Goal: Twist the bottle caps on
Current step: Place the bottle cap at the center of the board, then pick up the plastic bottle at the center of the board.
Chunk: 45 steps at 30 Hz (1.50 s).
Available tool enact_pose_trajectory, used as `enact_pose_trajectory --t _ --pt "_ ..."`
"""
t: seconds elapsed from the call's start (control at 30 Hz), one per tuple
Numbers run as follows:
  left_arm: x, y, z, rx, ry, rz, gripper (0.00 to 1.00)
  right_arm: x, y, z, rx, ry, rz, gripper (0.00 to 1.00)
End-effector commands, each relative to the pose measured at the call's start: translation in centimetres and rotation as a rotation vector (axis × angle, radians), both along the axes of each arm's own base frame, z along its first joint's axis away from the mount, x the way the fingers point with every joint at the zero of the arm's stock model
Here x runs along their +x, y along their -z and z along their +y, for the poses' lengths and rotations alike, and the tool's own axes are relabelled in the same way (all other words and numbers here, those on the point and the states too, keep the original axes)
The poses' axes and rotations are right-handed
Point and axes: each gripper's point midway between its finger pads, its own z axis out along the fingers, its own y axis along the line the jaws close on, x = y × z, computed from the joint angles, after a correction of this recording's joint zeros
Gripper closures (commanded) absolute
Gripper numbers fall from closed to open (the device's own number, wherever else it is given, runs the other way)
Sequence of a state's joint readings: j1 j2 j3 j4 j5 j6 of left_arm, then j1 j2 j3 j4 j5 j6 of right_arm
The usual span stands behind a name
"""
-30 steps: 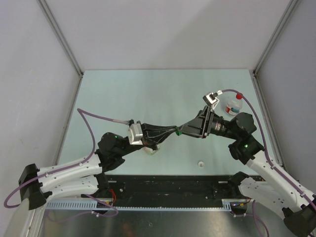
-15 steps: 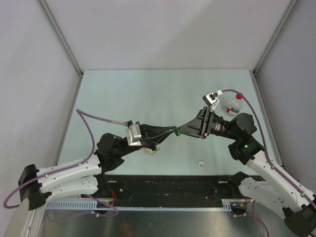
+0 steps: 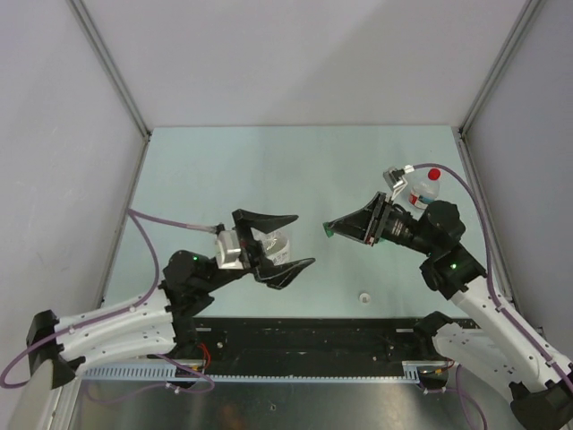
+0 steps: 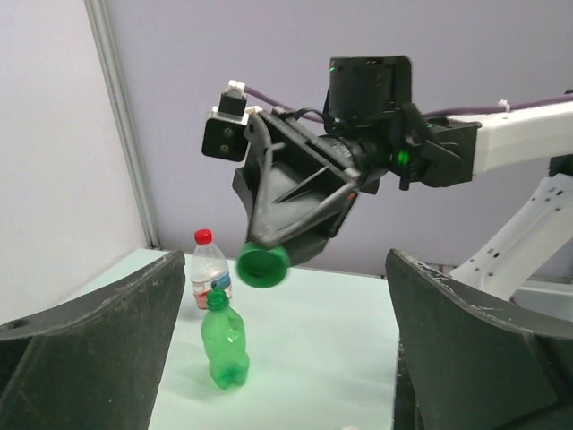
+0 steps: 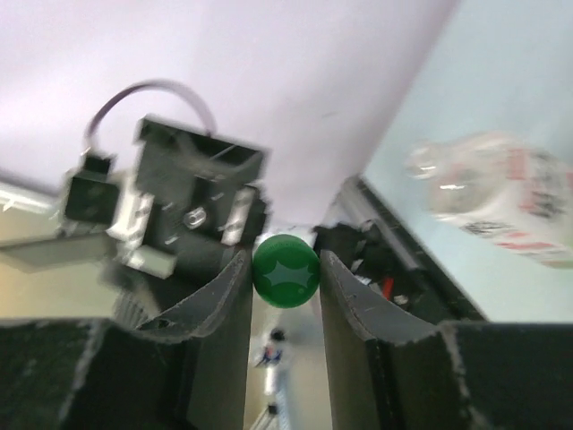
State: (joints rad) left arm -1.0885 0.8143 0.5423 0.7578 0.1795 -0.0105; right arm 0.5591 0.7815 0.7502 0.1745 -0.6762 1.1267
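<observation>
My right gripper (image 3: 333,227) is shut on the green cap (image 5: 286,271), held in the air by its rim; the left wrist view shows the cap's open underside (image 4: 263,266). The green bottle (image 4: 224,345) stands upright on the table beyond it, its own green cap on; the right arm hides it in the top view. Behind it stands the small clear bottle (image 3: 424,189) with the red cap (image 3: 433,175) on it. My left gripper (image 3: 304,239) hangs wide open and empty, apart from the green cap. A white cap (image 3: 364,296) lies loose near the front edge.
A wider clear bottle with a white and red label (image 3: 278,244) stands upright on the table under my open left fingers, blurred in the right wrist view (image 5: 501,193). Grey walls close in the table (image 3: 269,170) on three sides.
The two grippers met at the green cap. The right one closed on it, the left one then opened wide and drew back to the left, and the right arm pulled back slightly with the cap.
</observation>
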Motion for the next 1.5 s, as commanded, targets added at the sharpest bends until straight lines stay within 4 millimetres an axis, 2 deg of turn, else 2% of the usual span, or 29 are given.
enact_pose_trajectory --t 0.0,0.1,0.17,0.3,0.5,0.67,0.83,0.87,0.93,1.03,1.2,1.33,1.47 --pt "-0.6 -0.1 2.5 -0.038 -0.003 0.126 0.01 4.6 6.0 -3.3 -0.333 0.315 -0.018 0.78" --pt "0.6 1.3 4.1 -0.024 -0.080 0.298 0.01 6.7 12.6 -6.3 -0.638 0.508 0.070 0.78" --pt "2.3 3.3 5.0 0.042 -0.195 0.438 0.01 7.0 16.0 -6.8 -0.809 0.569 0.085 0.78" --pt "5.1 6.9 7.6 0.160 -0.439 0.628 0.01 7.8 20.4 -4.9 -1.039 0.610 0.001 0.77" --pt "5.1 8.2 8.6 0.185 -0.480 0.667 0.01 9.1 27.5 -2.1 -1.201 0.568 0.001 0.79" --pt "5.5 9.0 9.3 0.186 -0.524 0.669 0.00 9.1 32.0 0.1 -1.239 0.502 0.015 0.76" --pt "5.8 9.3 9.5 0.204 -0.551 0.658 0.00 8.3 34.4 0.5 -1.283 0.465 0.037 0.70" --pt "6.0 9.4 9.5 0.208 -0.559 0.657 0.00 8.2 34.4 0.5 -1.287 0.466 0.039 0.66" --pt "6.0 9.5 9.5 0.214 -0.566 0.654 0.01 8.0 34.0 0.3 -1.290 0.473 0.036 0.53" --pt "6.1 9.5 9.5 0.220 -0.570 0.651 0.01 7.9 32.2 0.0 -1.266 0.494 0.018 0.31" --pt "6.0 9.4 9.3 0.233 -0.557 0.636 0.00 8.8 26.1 -0.9 -1.167 0.551 -0.085 0.11" --pt "5.8 9.8 8.5 0.270 -0.533 0.627 0.01 10.7 20.3 -3.5 -1.100 0.667 -0.181 0.06" --pt "5.6 9.8 7.7 0.303 -0.498 0.613 0.01 13.3 15.4 -8.5 -1.082 0.851 -0.250 0.05"
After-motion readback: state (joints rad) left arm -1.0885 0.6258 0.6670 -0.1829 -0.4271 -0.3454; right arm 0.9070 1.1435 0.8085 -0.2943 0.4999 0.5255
